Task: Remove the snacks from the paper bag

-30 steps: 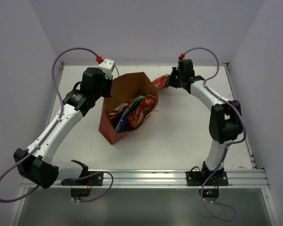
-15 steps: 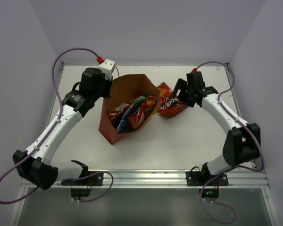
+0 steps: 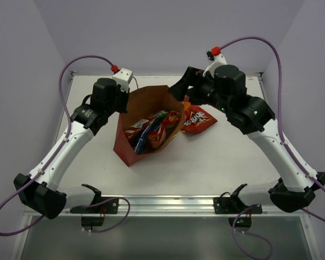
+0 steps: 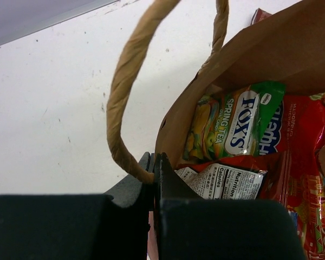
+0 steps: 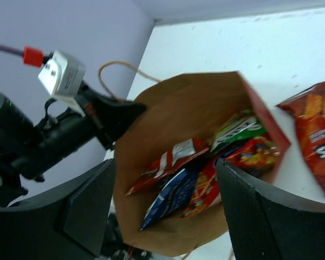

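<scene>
The white table [image 3: 216,162] carries everything. On it the paper bag [image 3: 125,147], red-brown outside and plain brown inside, far bigger than any snack, gapes with its mouth straight ahead of the right gripper [image 5: 166,181]. That gripper's fingers are spread wide with nothing between them. The left gripper [image 4: 153,162] is clenched on the bag's rim, pinching the paper at the foot of a tan cord handle [image 4: 122,92] that loops up just beyond its fingers. One red-orange chip bag [image 3: 197,119] lies flat on the table outside the paper bag, just to the right gripper's right. Inside, just past the left gripper's fingers, sit a green-yellow bag [image 4: 233,127], two crinkly red bags [image 5: 168,162] [image 5: 254,154] and a small blue-white bag [image 5: 170,197]
</scene>
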`<state>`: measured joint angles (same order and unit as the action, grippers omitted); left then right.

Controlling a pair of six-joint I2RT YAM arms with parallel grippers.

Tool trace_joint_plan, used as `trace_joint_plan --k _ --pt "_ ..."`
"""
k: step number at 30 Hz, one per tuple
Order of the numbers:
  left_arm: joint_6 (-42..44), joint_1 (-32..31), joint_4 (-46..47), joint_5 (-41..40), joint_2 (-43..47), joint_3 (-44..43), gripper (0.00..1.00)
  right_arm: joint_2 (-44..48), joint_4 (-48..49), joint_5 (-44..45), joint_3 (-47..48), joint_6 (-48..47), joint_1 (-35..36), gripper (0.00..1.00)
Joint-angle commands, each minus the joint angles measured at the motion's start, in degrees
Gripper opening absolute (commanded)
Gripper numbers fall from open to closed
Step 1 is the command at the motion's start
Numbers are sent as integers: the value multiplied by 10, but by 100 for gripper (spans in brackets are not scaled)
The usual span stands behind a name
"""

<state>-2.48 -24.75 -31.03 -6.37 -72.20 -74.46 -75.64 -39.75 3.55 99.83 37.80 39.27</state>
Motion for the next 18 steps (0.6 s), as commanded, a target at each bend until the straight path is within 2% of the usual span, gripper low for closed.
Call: trace_joint_plan --k 1,5,10,18 --pt "-8 5 45 1 30 -11 0 -58 -18 -3 18 35 40 77" --pt "-12 4 45 4 36 -5 0 -114 -12 14 53 52 83 77" --pt "-17 4 47 10 44 -3 0 -172 -12 20 62 83 96 77" --pt "-17 4 47 7 47 0 0 -194 -21 0 -3 126 107 77"
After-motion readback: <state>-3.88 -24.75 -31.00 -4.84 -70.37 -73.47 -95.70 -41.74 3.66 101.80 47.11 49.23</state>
